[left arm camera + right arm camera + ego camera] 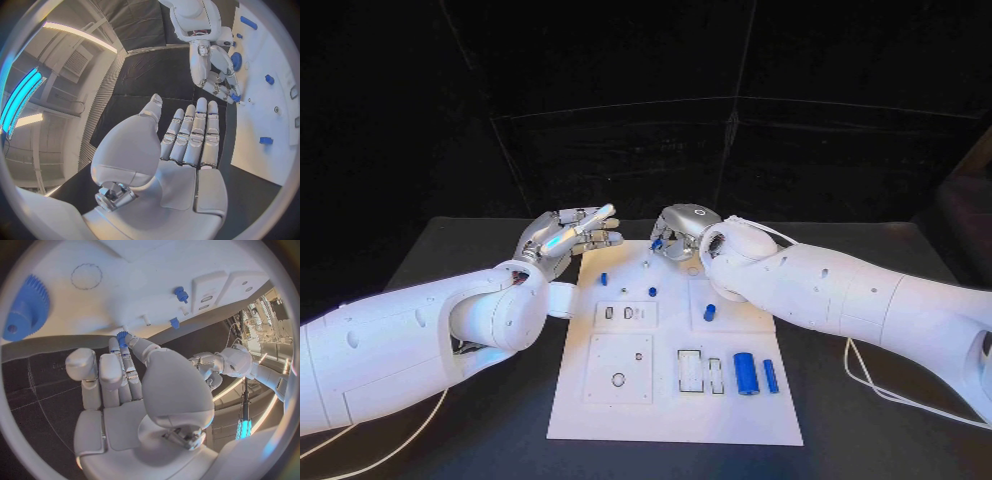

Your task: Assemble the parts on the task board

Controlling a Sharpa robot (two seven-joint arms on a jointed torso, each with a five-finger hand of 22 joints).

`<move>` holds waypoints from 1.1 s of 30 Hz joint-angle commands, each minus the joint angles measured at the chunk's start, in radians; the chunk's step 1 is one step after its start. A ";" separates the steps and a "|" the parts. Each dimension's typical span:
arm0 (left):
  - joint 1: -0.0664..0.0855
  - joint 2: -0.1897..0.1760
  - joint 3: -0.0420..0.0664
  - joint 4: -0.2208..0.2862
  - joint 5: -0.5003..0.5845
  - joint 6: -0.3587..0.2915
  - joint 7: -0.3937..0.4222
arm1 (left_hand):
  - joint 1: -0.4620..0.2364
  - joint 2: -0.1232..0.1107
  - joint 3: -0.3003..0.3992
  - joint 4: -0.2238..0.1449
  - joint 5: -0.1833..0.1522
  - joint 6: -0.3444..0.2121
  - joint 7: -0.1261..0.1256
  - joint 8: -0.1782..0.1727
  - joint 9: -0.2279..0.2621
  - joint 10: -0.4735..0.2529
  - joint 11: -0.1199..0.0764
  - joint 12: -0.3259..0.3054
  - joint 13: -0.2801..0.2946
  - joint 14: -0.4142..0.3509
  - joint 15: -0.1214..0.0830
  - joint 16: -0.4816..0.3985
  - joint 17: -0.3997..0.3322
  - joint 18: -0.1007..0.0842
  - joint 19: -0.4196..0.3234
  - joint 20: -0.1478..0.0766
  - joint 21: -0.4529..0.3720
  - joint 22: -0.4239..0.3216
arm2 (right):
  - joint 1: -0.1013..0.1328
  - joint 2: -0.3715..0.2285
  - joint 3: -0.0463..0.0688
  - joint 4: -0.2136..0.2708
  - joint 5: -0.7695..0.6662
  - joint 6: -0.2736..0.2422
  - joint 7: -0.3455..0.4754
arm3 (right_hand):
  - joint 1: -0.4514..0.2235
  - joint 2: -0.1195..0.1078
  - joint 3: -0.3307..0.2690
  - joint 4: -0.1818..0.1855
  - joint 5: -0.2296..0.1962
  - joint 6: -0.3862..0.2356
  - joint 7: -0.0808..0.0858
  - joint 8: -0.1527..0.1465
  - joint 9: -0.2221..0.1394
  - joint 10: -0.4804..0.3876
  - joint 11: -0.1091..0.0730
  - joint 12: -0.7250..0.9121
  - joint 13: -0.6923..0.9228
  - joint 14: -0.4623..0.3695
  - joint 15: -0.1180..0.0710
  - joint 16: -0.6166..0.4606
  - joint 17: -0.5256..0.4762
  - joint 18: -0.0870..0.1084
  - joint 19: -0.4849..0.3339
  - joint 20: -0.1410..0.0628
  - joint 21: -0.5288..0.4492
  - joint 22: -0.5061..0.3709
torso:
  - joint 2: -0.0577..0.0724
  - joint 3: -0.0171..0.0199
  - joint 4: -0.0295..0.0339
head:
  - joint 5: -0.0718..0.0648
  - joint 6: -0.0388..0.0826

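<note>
Right hand [684, 232] hangs over the far end of the white board [678, 415], pinching a small blue part [122, 336] between its fingertips, just above the board's surface and close to a short white peg [145, 320] standing there. Judging by that, the part goes down onto the peg, which lies just ahead of the fingertips. Left hand [568, 236] waits off the board's far left corner, flat and empty, fingers straight and side by side, farther from the peg than the right. A blue gear [26, 305] sits on the board nearby; two blue cylinders [746, 373] lie lengthwise toward the board's near right. Black table [473, 250], dark backdrop behind.
</note>
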 commanded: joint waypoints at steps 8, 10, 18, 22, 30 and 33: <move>0.002 0.003 0.001 -0.002 -0.002 0.013 0.001 | 0.005 0.000 -0.006 0.000 0.001 -0.008 0.019 -0.005 -0.001 -0.009 0.000 -0.004 -0.001 -0.003 -0.001 -0.004 0.001 0.005 0.001 0.004 -0.005 -0.001 | 0.002 0.011 0.001 -0.002 -0.007 -0.003 -0.001 | -0.003 -0.006 0.004 0.004 0.003 0.000 0.001 -0.001 0.001 -0.005 0.001 -0.003 -0.001 0.012 0.001 0.006 0.000 -0.011 -0.004 0.005 0.005 0.000 | 0.001 -0.0005 0.0000 | 0.000 -0.004; 0.002 0.003 0.001 -0.002 -0.002 0.013 0.001 | 0.005 0.000 -0.006 0.000 0.001 -0.008 0.019 -0.005 -0.001 -0.009 0.000 -0.004 -0.001 -0.003 -0.001 -0.004 0.001 0.005 0.001 0.004 -0.005 -0.001 | 0.003 0.014 0.001 -0.004 -0.007 0.009 -0.006 | -0.004 -0.007 0.003 0.005 0.003 -0.001 0.002 -0.002 0.001 -0.006 0.002 -0.004 -0.001 0.012 0.002 0.006 0.001 -0.011 -0.005 0.005 0.005 0.000 | 0.000 -0.0006 0.0001 | 0.000 -0.004; 0.002 0.004 0.001 -0.003 -0.002 0.014 -0.001 | 0.005 0.000 -0.006 0.000 0.001 -0.008 0.019 -0.005 -0.001 -0.009 0.000 -0.004 -0.001 -0.003 -0.001 -0.004 0.001 0.005 0.001 0.004 -0.005 -0.001 | 0.003 0.022 0.001 -0.015 -0.011 0.042 -0.021 | -0.008 -0.012 0.004 0.010 -0.003 -0.006 0.002 -0.005 0.000 -0.016 0.004 -0.007 -0.002 0.011 0.003 0.006 -0.001 -0.011 -0.008 0.006 0.006 -0.002 | 0.001 -0.0007 -0.0004 | 0.002 -0.007; 0.003 0.004 0.001 -0.005 -0.002 0.016 -0.003 | 0.005 0.001 -0.007 0.000 0.001 -0.009 0.019 -0.005 -0.001 -0.009 0.000 -0.005 -0.001 -0.004 -0.001 -0.004 0.001 0.005 0.001 0.004 -0.005 -0.001 | 0.003 0.025 0.001 -0.017 -0.012 0.046 -0.024 | -0.009 -0.014 0.004 0.012 -0.004 -0.009 0.003 -0.006 -0.001 -0.019 0.005 -0.007 -0.003 0.010 0.004 0.004 -0.005 -0.010 -0.010 0.007 0.005 -0.003 | 0.001 -0.0003 -0.0004 | 0.001 -0.009; 0.004 0.004 0.001 -0.008 -0.002 0.022 -0.008 | 0.005 0.001 -0.007 0.000 0.001 -0.009 0.019 -0.005 -0.001 -0.009 0.000 -0.005 -0.001 -0.004 -0.001 -0.004 0.001 0.005 0.001 0.004 -0.005 -0.001 | 0.003 0.030 0.001 -0.029 -0.013 0.023 -0.034 | -0.019 -0.054 -0.010 0.026 -0.013 -0.130 0.019 -0.011 -0.007 -0.175 0.031 -0.005 -0.007 -0.015 0.026 -0.053 -0.081 0.006 -0.067 0.026 -0.043 -0.087 | 0.001 -0.0001 0.0001 | 0.002 -0.012; 0.005 0.004 0.001 -0.009 -0.002 0.024 -0.010 | 0.005 0.001 -0.007 0.000 0.001 -0.009 0.019 -0.005 -0.001 -0.009 0.000 -0.005 -0.001 -0.004 -0.001 -0.004 0.001 0.005 0.001 0.004 -0.005 -0.001 | 0.003 0.029 0.001 -0.030 -0.013 0.017 -0.030 | -0.017 -0.061 -0.032 0.029 -0.014 -0.169 0.015 -0.010 -0.006 -0.213 0.033 0.001 -0.005 -0.017 0.027 -0.062 -0.094 0.009 -0.079 0.029 -0.056 -0.107 | 0.001 0.0004 -0.0004 | 0.003 -0.011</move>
